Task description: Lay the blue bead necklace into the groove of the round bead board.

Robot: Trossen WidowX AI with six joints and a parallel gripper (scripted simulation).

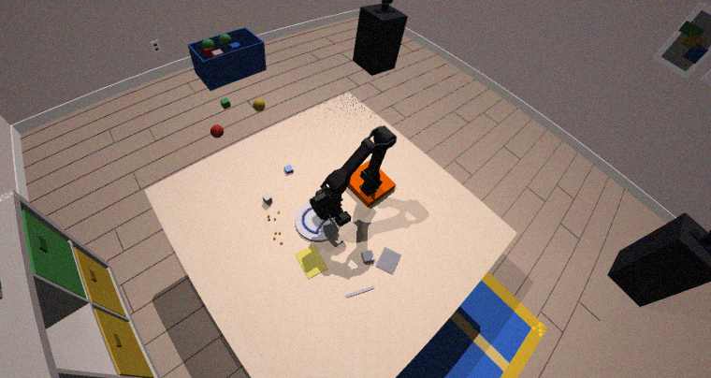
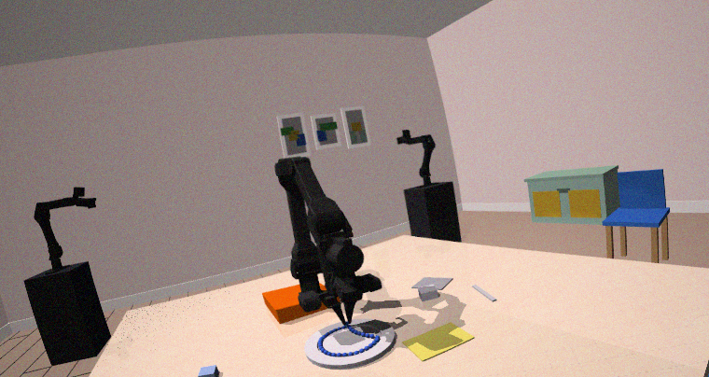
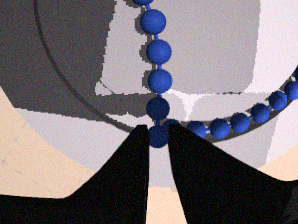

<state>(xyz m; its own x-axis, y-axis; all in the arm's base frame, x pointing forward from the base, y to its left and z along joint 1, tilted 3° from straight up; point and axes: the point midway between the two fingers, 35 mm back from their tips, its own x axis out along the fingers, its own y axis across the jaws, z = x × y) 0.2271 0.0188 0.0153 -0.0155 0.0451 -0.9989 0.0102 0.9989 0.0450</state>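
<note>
"What's on the bench (image 1: 209,191) (image 2: 570,300)?"

"The arm (image 1: 355,161) (image 2: 310,190), leaning over the round board (image 1: 299,228) (image 2: 317,356) (image 3: 100,142). From the wrist camera, its groove shows bare from seven to nine o'clock."

"And the necklace (image 1: 304,221) (image 2: 347,355) (image 3: 159,52)?"

"On the board, partly along the groove, one stretch cutting inward toward twelve."

"The hand (image 1: 334,221) (image 2: 347,322) (image 3: 157,133)?"

"Pinching a bead of it."

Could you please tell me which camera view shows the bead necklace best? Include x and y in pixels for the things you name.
The exterior view: it shows nearly the whole loop of the necklace (image 1: 305,219) (image 2: 340,355) (image 3: 159,52). The wrist view gives larger beads but only part of the strand; in the top view the arm hides some.
</note>
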